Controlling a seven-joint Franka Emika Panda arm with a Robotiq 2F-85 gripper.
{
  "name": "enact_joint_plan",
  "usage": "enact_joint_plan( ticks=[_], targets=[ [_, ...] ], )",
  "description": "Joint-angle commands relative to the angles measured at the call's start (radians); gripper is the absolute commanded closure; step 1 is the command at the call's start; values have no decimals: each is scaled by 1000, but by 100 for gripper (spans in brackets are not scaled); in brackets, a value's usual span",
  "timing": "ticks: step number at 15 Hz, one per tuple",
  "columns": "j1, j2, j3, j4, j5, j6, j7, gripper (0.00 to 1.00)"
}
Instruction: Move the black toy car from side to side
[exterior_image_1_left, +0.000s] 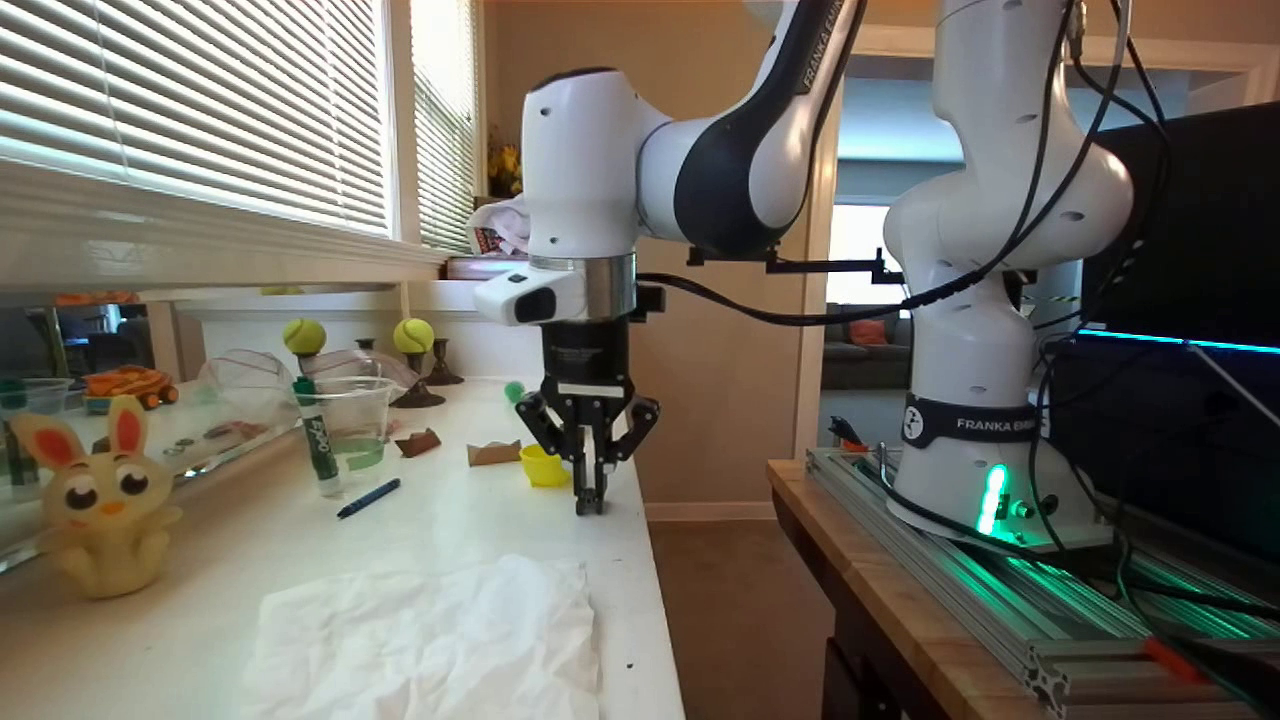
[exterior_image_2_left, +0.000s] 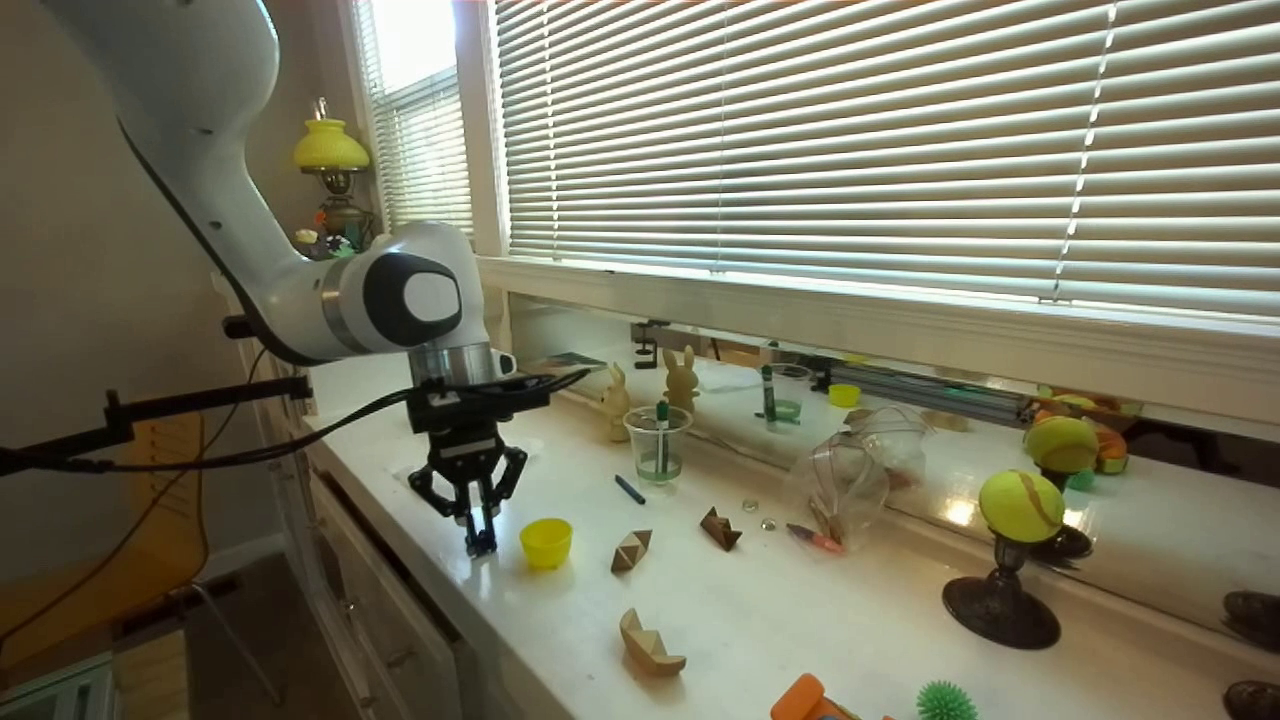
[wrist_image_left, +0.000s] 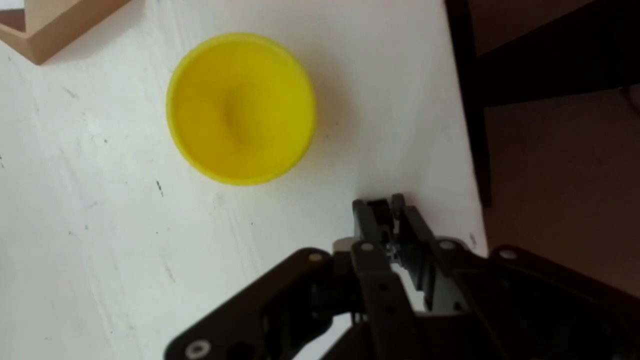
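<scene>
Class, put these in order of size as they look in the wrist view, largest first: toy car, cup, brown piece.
1. Cup: clearly largest.
2. Brown piece: going by its visible part; the frame cuts it off.
3. Toy car: smallest, a black patch between the fingers, partly hidden.

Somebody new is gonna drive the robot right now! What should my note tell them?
Gripper: closed on the black toy car, low at the white counter, near its edge.
Where the car is: in the grip; I can't tell whether it touches the counter.
Done: the car is gripped.
Left: likely the side-to-side move; the pictures don't show whether any of it is done.
Watch out: the yellow cup stands close by, not touching the gripper.
</scene>
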Motion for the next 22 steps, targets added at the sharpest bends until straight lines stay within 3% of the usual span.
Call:
enact_joint_plan(
  ticks=[1, 16, 17, 18, 22],
  targets=[
    [13, 28, 12, 11, -27, 28, 42, 96],
    [23, 58, 36, 41, -5, 56, 29, 96],
    [23, 57, 37, 41, 1, 55, 28, 58],
    [23, 56, 36, 42, -5, 55, 30, 57],
    [22, 57, 35, 45, -9, 60, 33, 30]
  ],
)
